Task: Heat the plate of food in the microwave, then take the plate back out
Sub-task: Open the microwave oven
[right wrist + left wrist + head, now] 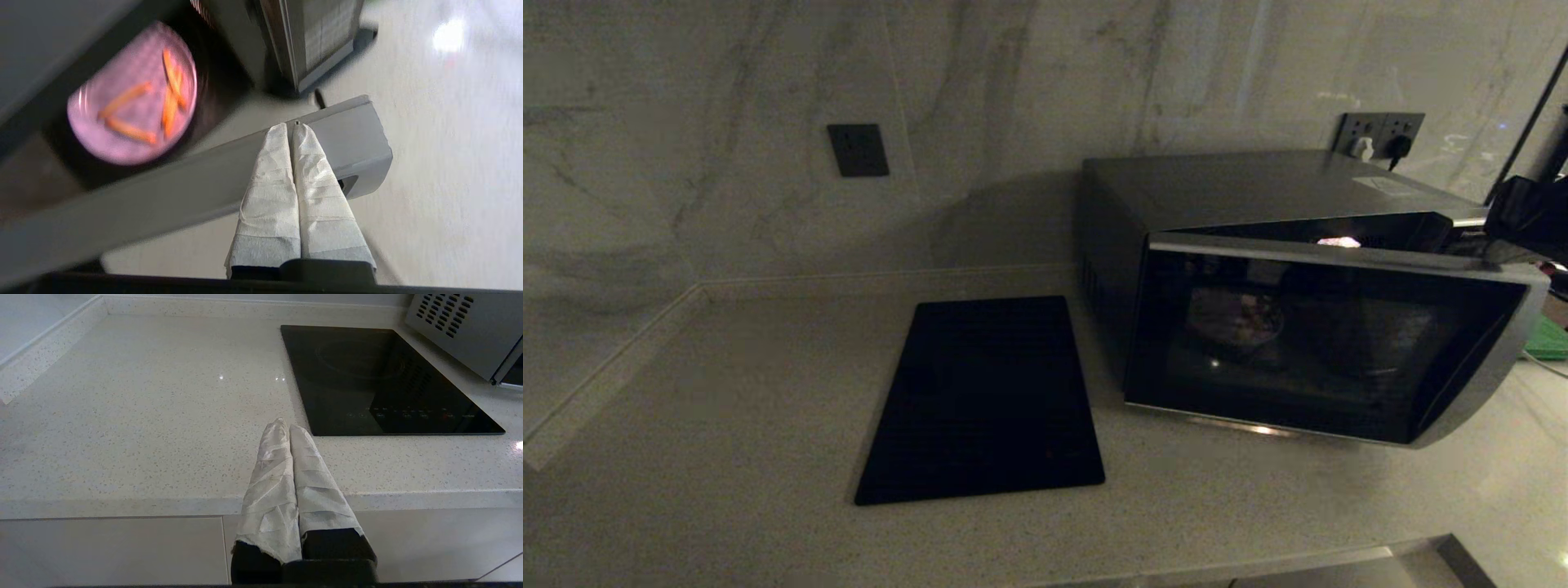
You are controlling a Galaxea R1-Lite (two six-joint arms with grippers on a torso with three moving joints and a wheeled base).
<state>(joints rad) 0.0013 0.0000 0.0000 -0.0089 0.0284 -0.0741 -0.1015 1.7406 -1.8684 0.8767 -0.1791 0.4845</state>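
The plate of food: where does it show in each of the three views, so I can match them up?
Head view: the plate of food shows dimly through the microwave door glass, left of centre.
Left wrist view: not in it; only the microwave's vented side.
Right wrist view: plate in the dark cavity, past the door edge.
Shared landmark: the microwave.
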